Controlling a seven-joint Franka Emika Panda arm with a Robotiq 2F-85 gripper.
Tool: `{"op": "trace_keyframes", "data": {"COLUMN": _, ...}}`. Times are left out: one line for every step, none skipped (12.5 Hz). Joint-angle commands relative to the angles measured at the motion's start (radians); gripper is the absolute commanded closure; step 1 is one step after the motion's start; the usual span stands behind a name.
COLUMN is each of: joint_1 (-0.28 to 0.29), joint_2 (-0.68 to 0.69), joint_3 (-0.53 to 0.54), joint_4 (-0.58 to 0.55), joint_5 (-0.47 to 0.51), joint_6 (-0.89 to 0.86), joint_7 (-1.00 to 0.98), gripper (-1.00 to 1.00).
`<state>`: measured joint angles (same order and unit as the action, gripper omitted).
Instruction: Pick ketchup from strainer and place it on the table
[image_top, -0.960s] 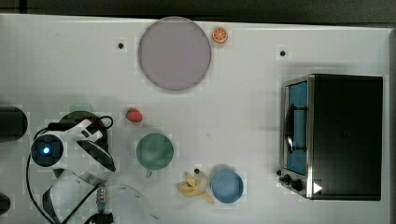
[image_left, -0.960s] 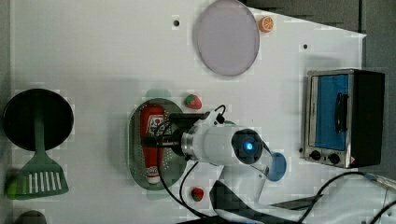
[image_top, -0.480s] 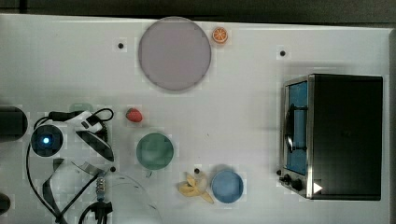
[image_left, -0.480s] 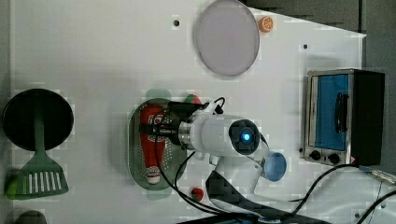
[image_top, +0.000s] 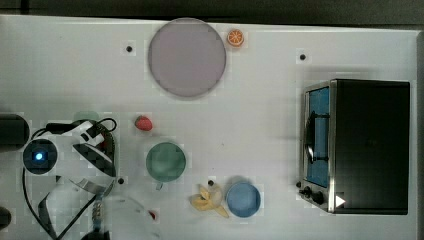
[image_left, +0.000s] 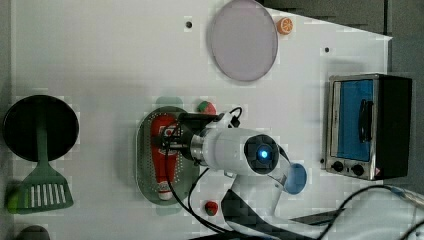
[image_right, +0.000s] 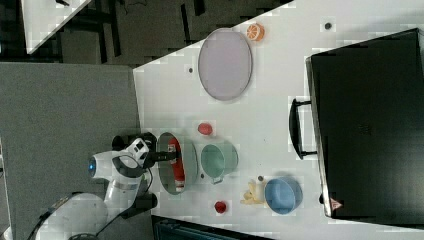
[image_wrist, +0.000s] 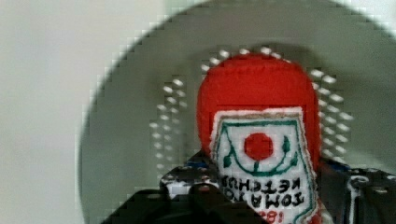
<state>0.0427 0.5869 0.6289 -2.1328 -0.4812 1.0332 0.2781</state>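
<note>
The ketchup (image_left: 163, 152) is lying in the strainer (image_left: 144, 155), right under the gripper (image_left: 172, 142). Its fingers are sitting either side, maybe squeezing; I cannot tell. Lifting and placing on the table (image_left: 100, 55) are left.

Red ketchup (image_wrist: 259, 98), white-green label; pale green perforated strainer (image_wrist: 140, 107).

Grey speckled floor (image_right: 70, 125) to the right view's left of the white tabletop (image_right: 165, 95). Dark gap with black legs beyond it (image_right: 150, 25), and a second white surface (image_right: 47, 15) in the right view's upper left corner. Even, shadowless light throughout.
</note>
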Motion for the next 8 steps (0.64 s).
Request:
{"op": "trace_keyframes", "data": {"joint_1": -0.008, "joint_2": -0.161, "joint_3": 0.066, "joint_4": 0.039, "joint_5": 0.09, "joint_6": -0.12, "joint_7": 0.046, "gripper": -0.19}}
{"op": "trace_keyframes", "data": {"joint_1": -0.017, "joint_2": -0.208, "joint_3": 0.077, "joint_4": 0.047, "joint_5": 0.149, "joint_6": -0.167, "joint_7": 0.045, "gripper": -0.19}}
{"op": "trace_keyframes", "data": {"joint_1": -0.027, "joint_2": -0.254, "joint_3": 0.082, "joint_4": 0.059, "joint_5": 0.214, "joint_6": -0.204, "joint_7": 0.038, "gripper": -0.19}}
{"op": "trace_keyframes", "data": {"joint_1": -0.038, "joint_2": -0.295, "joint_3": 0.079, "joint_4": 0.075, "joint_5": 0.276, "joint_6": -0.24, "joint_7": 0.026, "gripper": -0.19}}
{"op": "trace_keyframes", "data": {"joint_1": -0.055, "joint_2": -0.329, "joint_3": 0.075, "joint_4": 0.094, "joint_5": 0.325, "joint_6": -0.277, "joint_7": 0.003, "gripper": -0.19}}
{"op": "trace_keyframes", "data": {"joint_1": -0.076, "joint_2": -0.356, "joint_3": 0.065, "joint_4": 0.12, "joint_5": 0.354, "joint_6": -0.317, "joint_7": -0.042, "gripper": -0.19}}
{"op": "trace_keyframes", "data": {"joint_1": -0.098, "joint_2": -0.376, "joint_3": 0.049, "joint_4": 0.152, "joint_5": 0.36, "joint_6": -0.375, "joint_7": -0.104, "gripper": -0.19}}
{"op": "trace_keyframes", "data": {"joint_1": -0.122, "joint_2": -0.391, "joint_3": 0.027, "joint_4": 0.188, "joint_5": 0.36, "joint_6": -0.449, "joint_7": -0.179, "gripper": -0.19}}
